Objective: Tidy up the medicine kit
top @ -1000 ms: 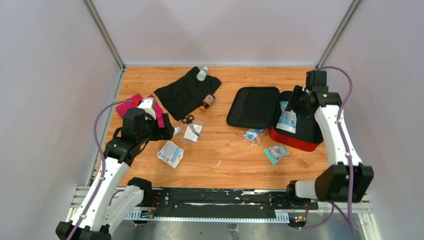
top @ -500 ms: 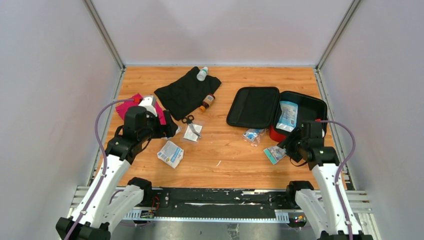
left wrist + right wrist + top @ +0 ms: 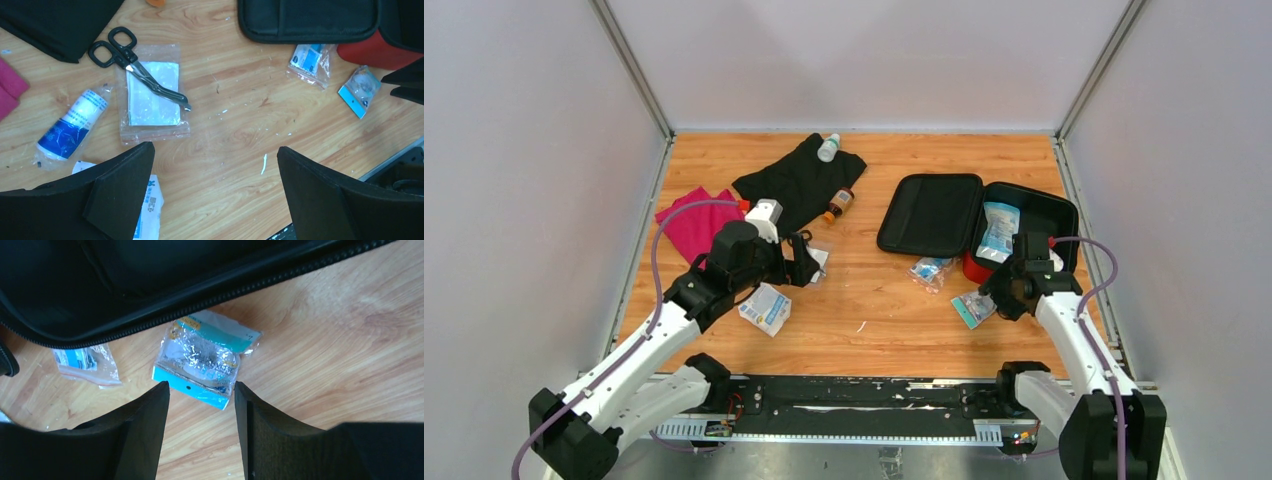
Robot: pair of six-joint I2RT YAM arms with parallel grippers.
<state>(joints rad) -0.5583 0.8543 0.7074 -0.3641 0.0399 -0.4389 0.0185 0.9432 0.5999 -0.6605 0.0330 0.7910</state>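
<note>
The red medicine kit (image 3: 1012, 283) lies open at the right, its black lid (image 3: 932, 213) flat to the left and a white-blue packet (image 3: 999, 230) inside. My right gripper (image 3: 996, 291) is open just above a teal-edged clear packet (image 3: 973, 306), which also shows in the right wrist view (image 3: 202, 360) just beyond my fingertips (image 3: 162, 390). My left gripper (image 3: 809, 262) is open and empty over the black-handled scissors (image 3: 137, 67) that lie on a clear bag with a white pad (image 3: 151, 95). A blue-white tube (image 3: 72, 125) lies left of it.
A small clear packet (image 3: 930, 270) lies before the lid. A white-blue packet (image 3: 766, 306) lies near my left arm. A black cloth (image 3: 799, 182) with a white bottle (image 3: 828, 148) and a brown bottle (image 3: 838, 203), and a magenta cloth (image 3: 692, 222), lie at the back left.
My left gripper has swung right from the magenta cloth to over the scissors. My right arm came down from the kit to the teal packet, then edged slightly back.
</note>
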